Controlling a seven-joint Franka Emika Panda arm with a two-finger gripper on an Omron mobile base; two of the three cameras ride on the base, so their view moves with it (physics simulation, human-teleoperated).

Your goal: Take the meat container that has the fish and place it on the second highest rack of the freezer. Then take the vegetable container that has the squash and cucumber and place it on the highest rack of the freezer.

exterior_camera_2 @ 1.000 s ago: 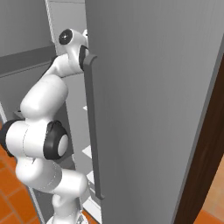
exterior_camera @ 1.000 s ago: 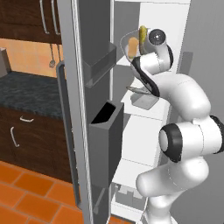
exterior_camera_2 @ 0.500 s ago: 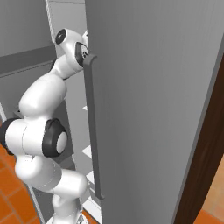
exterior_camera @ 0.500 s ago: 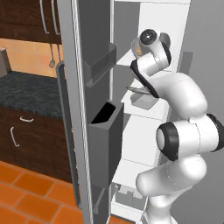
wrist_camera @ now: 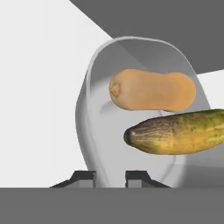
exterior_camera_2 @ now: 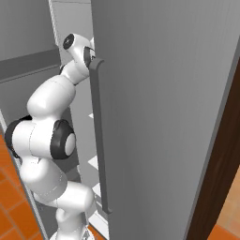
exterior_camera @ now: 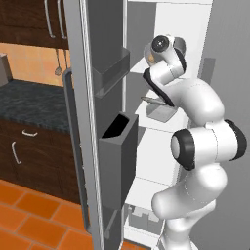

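In the left base view, the white arm reaches up into the tall grey freezer with its white interior (exterior_camera: 188,19). Its wrist sits high inside the cabinet, and a sliver of orange shows just beside the wrist. Below the wrist, a grey tray (exterior_camera: 163,111) rests on a thin flat white shelf (exterior_camera: 168,124), with what may be the slim silver-grey fish (exterior_camera: 155,100) lying across it, though it is too small to be sure. The grey open door (exterior_camera: 105,122) carries two boxy bins. Left of the door stands a dark-topped counter over dark wood cupboards (exterior_camera: 29,141).

In the right base view, the arm's upper joints pass behind a long grey bar handle (exterior_camera_2: 99,136).

In the hand view, the end effector (wrist_camera: 110,176) has its dark fingertips (wrist_camera: 84,176) set on either side of the rim of a clear grey bowl-shaped container (wrist_camera: 89,109), apparently gripping it. Inside lie a stubby orange squash (wrist_camera: 153,91) and, beneath it, a green-yellow cucumber (wrist_camera: 175,133).
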